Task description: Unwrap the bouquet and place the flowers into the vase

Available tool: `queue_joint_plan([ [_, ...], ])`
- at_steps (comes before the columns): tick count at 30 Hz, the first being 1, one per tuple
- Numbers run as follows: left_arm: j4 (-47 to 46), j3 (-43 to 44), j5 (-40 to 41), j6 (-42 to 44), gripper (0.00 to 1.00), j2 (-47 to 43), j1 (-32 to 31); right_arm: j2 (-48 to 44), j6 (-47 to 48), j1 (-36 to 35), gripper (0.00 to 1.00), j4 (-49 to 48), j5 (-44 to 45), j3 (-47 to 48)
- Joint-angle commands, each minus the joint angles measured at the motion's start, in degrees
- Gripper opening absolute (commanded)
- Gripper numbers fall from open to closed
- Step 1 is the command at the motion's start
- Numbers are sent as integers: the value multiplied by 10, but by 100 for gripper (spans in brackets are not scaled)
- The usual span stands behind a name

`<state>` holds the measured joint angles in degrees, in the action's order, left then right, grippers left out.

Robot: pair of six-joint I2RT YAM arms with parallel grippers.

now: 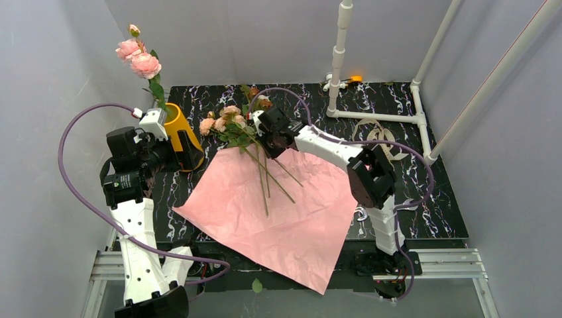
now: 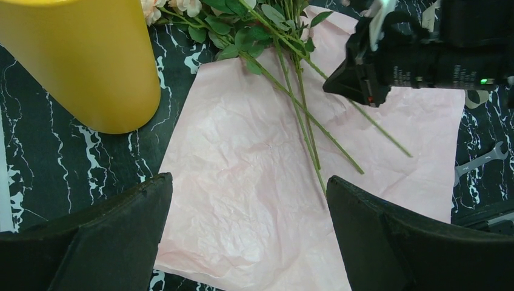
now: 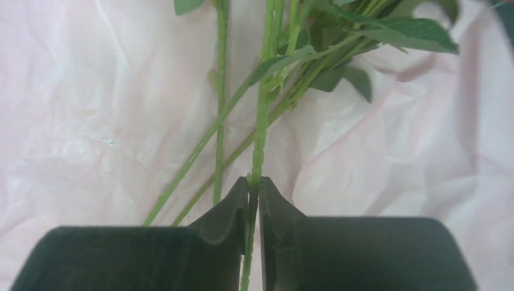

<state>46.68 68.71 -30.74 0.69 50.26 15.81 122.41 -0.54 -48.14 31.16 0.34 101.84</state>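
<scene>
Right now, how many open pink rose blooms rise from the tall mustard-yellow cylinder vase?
2. One open pink bloom is upper left; the other sits just below and right of it, above the mustard-yellow vase. A closed bud tops them. None seems hidden.

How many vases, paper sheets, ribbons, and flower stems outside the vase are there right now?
vase: 1
pink paper sheet: 1
ribbon: 1
flower stems outside the vase: 4
Total: 7
</scene>
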Motion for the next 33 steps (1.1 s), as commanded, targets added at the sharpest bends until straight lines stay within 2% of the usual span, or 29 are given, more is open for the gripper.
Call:
queue_joint_plan([
  [1, -4, 15, -26, -3, 98, -7, 2, -90, -17, -2, 1, -52, 18, -14],
  [14, -7, 33, -83, -35, 98, -10, 2, -207, -16, 5, 1, -92, 30, -85],
  [21, -10, 33, -94, -39, 98, -8, 2, -238, 38, 5, 1, -57, 27, -161],
  [26, -15, 28, -98, -39, 98, -8, 2, -211, 87, 5, 1, 5, 24, -185],
  [33, -22, 18, -98, -40, 98, -9, 2, -116, 124, 5, 1, 77, 4, -162],
])
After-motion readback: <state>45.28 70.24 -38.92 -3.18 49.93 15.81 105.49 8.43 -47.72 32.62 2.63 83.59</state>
